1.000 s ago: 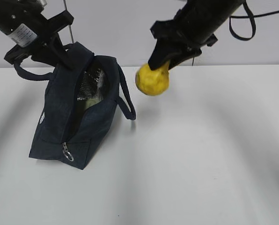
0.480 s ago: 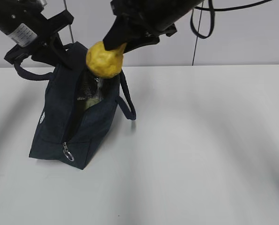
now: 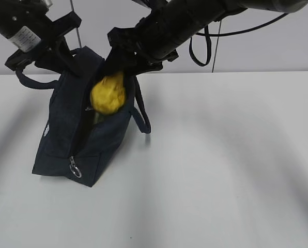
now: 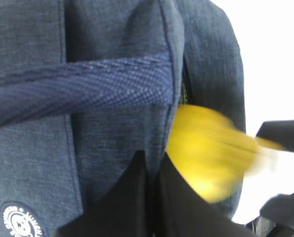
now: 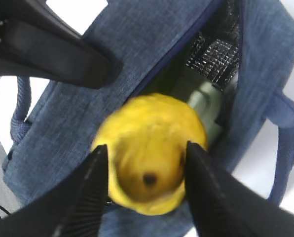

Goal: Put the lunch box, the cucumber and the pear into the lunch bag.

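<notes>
Now | right gripper (image 5: 146, 190): fingers apart on either side of the pear (image 5: 149, 150), grip unclear | pear over the lunch bag (image 3: 66, 134) mouth | left gripper (image 4: 149, 197): jaws together, pinching the bag's edge | lunch box (image 5: 206, 101) visible inside

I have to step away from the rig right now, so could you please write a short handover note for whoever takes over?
Left gripper: shut on the lunch bag rim, holding the mouth open.
Right gripper: over the bag's opening with the pear between its fingers; the pear is blurred, so whether it is gripped or already falling is unclear.
Inside the bag something pale green shows against the silvery lining, probably the lunch box; the cucumber cannot be made out. Neither lies on the table.
Left to do: confirm the pear drops in, then check the contents.
</notes>
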Robot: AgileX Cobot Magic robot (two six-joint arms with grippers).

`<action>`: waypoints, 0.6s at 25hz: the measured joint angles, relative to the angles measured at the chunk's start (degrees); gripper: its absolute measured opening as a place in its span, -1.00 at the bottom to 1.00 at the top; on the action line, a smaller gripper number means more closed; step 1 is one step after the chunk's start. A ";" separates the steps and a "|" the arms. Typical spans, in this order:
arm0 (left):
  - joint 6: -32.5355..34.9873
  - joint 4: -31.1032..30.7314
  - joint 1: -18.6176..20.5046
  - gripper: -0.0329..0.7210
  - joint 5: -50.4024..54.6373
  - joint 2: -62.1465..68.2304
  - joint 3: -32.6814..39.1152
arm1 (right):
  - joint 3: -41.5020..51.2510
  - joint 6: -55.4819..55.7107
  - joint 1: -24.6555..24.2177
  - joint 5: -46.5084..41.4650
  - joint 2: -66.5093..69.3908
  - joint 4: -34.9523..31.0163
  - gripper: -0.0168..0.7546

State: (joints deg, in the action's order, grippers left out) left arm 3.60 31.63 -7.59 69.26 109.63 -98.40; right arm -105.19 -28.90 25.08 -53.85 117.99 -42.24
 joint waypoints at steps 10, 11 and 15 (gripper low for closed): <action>0.07 0.19 0.00 -0.91 0.16 0.00 0.00 | -1.55 -0.47 -1.07 -2.65 0.00 1.12 0.45; 0.07 0.19 0.00 -0.91 0.16 0.00 0.00 | -2.12 0.49 -1.60 -3.65 0.00 2.03 0.45; 0.07 0.19 0.00 -0.91 0.16 0.00 0.00 | -3.81 5.14 -3.49 -6.82 0.00 6.88 0.45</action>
State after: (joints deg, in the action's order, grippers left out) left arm 3.67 31.82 -7.59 69.42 109.63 -98.40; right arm -109.00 -23.76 21.60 -60.67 117.99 -35.36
